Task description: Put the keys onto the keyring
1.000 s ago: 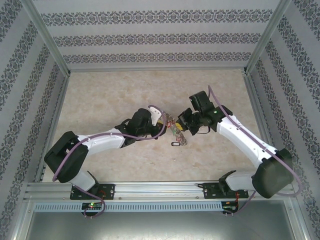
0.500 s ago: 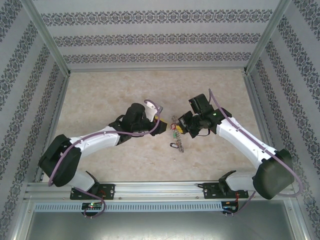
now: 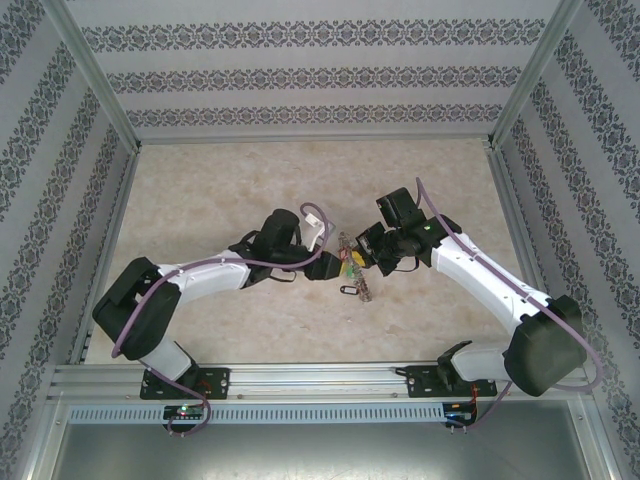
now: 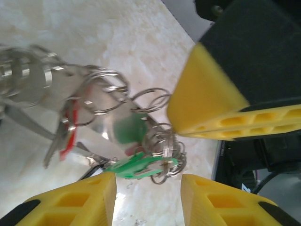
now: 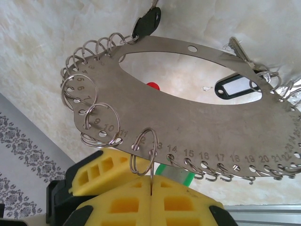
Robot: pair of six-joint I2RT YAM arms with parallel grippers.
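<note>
The keyring (image 5: 197,117) is a flat grey metal oval with numbered holes and small split rings along its edge. My right gripper (image 5: 151,184) is shut on one of those split rings near hole 13 and holds the keyring above the table. A black key (image 5: 146,22), a silver key (image 5: 238,47) and a black tag (image 5: 237,88) hang from it. A red key (image 5: 152,85) shows through its opening. My left gripper (image 4: 148,200) is open just below a green key (image 4: 136,165) that hangs among the rings. From above, both grippers meet at the keyring (image 3: 355,272).
The marble-patterned table (image 3: 220,190) lies under the arms, with patterned walls (image 3: 320,75) on three sides and a metal rail (image 3: 320,380) along the near edge. In the left wrist view, a yellow finger (image 4: 211,99) of the right gripper stands close beside the rings.
My left gripper drew back to the left, then came right again up to the keyring. The right gripper kept its hold while the keyring turned and dropped slightly.
</note>
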